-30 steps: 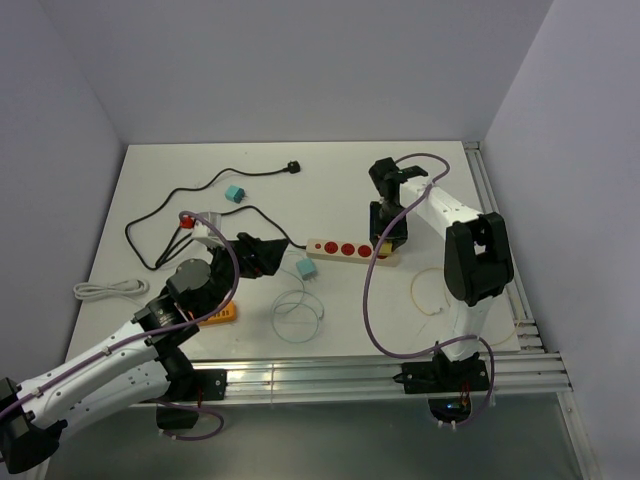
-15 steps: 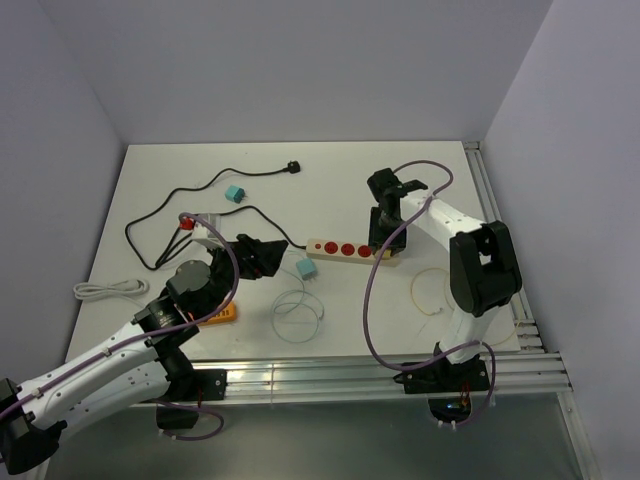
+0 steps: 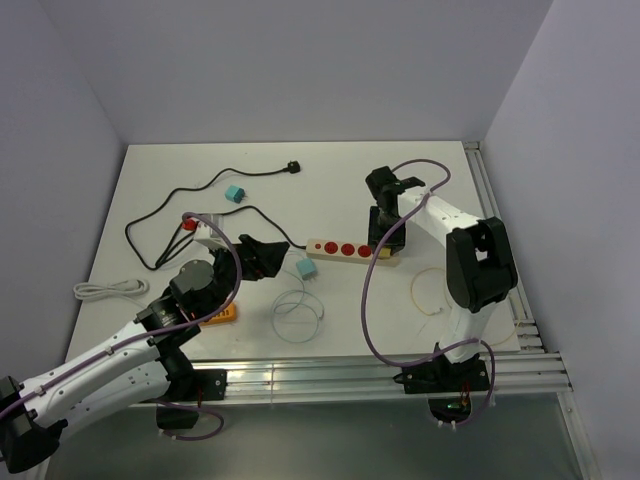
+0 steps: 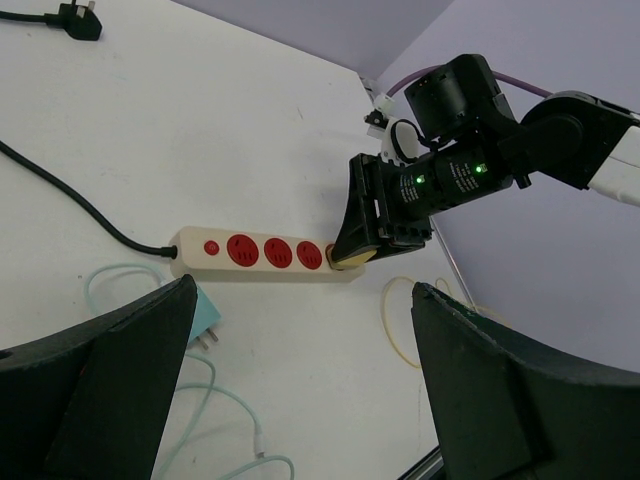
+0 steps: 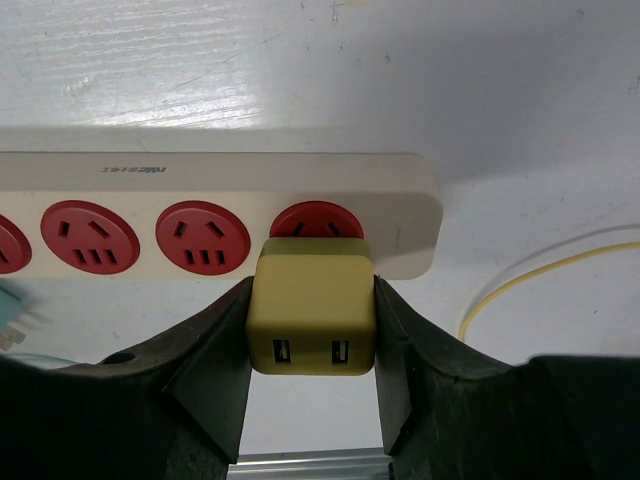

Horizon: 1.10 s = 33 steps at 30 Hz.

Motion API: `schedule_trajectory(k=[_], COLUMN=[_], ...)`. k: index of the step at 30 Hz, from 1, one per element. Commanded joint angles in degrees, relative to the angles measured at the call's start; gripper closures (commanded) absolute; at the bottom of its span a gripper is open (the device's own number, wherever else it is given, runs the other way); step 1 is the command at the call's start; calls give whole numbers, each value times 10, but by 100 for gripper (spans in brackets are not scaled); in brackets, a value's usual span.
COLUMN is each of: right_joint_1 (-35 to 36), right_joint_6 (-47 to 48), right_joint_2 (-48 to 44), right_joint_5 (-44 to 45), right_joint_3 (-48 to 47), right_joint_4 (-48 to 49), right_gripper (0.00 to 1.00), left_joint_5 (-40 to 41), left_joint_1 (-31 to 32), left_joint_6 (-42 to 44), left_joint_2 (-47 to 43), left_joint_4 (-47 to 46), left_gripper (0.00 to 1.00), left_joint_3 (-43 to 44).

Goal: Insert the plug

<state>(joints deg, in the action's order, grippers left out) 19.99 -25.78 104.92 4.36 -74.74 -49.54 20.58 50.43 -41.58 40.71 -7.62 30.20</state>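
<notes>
Right gripper (image 5: pixel 312 340) clamped on yellow plug (image 5: pixel 312 305) at end socket of power strip (image 5: pixel 150 180); left gripper (image 4: pixel 300 345) spread wide apart

Most probably a robotics lab, a small test cell — plain lilac walls (image 3: pixel 300 70) closing a white table (image 3: pixel 350 190) at 9, 12 and 3 o'clock, aluminium rails (image 3: pixel 330 378) at 6 o'clock, left arm (image 3: pixel 100 370) and right arm (image 3: pixel 470 260) bolted there.

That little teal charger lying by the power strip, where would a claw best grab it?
Probably the teal charger by its blocky body, pinched across the sides from above: it lies on the table with prongs sticking out one end, so fingers should stay clear there. The open left gripper is nearest.
</notes>
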Motion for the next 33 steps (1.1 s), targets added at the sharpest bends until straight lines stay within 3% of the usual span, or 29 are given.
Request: schedule_trajectory(k=[1,11,12,15,16,21,27,33], right_joint_1=[-5,-8,-7,-7,-7,-7,-5,30], right_joint_6=[2,-8,-8,-2,1,11,12,-26], right_joint_2=[70,27,17,-22,-29,-79,-157,-303], right_joint_5=[13,-2,-2,-5,-6,-12,14,20], right_joint_3=[54,62,64,64,59,27,15,111], right_joint_4=[27,66,73,86,89,95,82,98], right_gripper=[100,100,97,65,49,15,10,11], left_joint_5=[-8,-17,-16,-6,-2,40,61,-36], left_joint_1=[-1,-1,-1,-1,-1,-1,-6,-55], left_joint_6=[-13,-29,-30,-35,-37,-48,-71,-49], left_joint_2=[-5,3,2,4,7,36,82,205], left_joint_4=[-6,23,27,51,58,132,218,298], left_gripper=[7,6,6,4,4,2,1,5], left_joint_3=[8,24,26,38,47,90,153,222])
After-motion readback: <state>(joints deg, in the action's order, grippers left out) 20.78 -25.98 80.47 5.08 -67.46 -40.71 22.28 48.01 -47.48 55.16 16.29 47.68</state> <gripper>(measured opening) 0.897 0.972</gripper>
